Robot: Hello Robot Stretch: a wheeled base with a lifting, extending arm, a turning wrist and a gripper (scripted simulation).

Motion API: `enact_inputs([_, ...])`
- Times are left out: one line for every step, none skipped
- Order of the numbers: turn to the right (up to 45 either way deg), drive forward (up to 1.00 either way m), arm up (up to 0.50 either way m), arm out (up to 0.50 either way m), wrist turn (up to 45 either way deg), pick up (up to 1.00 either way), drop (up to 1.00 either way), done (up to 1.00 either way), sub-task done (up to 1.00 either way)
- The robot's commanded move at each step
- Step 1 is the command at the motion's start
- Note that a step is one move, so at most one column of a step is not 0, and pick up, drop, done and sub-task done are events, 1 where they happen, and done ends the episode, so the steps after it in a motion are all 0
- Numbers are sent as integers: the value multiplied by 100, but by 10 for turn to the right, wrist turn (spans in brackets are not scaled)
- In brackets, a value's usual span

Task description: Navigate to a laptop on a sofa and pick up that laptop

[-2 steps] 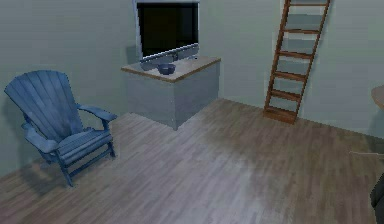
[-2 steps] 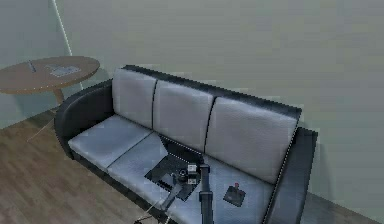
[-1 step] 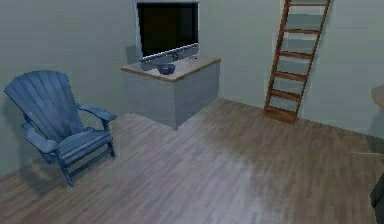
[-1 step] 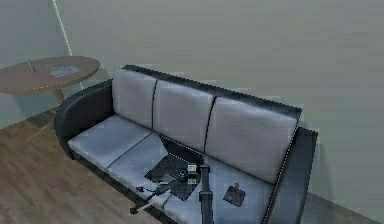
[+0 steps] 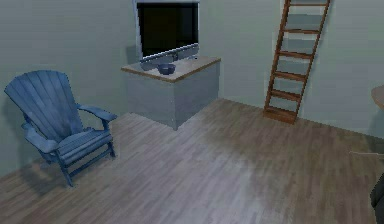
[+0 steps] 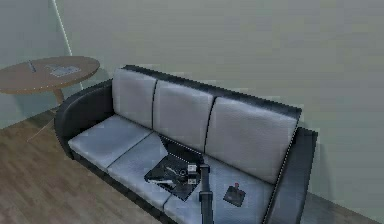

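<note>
One sofa (image 6: 185, 110) is showing a black frame and grey cushions. One laptop (image 6: 172, 165) on it is showing black. One table (image 6: 45, 72) beside it is showing brown. One chair (image 5: 58, 118) is showing slatted blue. The floor (image 5: 230, 170) is showing brown planks.

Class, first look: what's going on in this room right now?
A wheeled robot stands beside a black-framed sofa with grey cushions. Its dark square arm reaches to the seat where an open black laptop lies, and the gripper is at the laptop. I cannot tell whether it holds anything. Ahead of the robot stand a blue slatted armchair and a dark television.
</note>
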Motion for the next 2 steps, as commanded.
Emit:
enact_inputs([0, 0, 0, 0, 420, 0, 0, 0, 0])
enact_inputs([0, 0, -30, 0, 0, 0, 0, 0, 0])
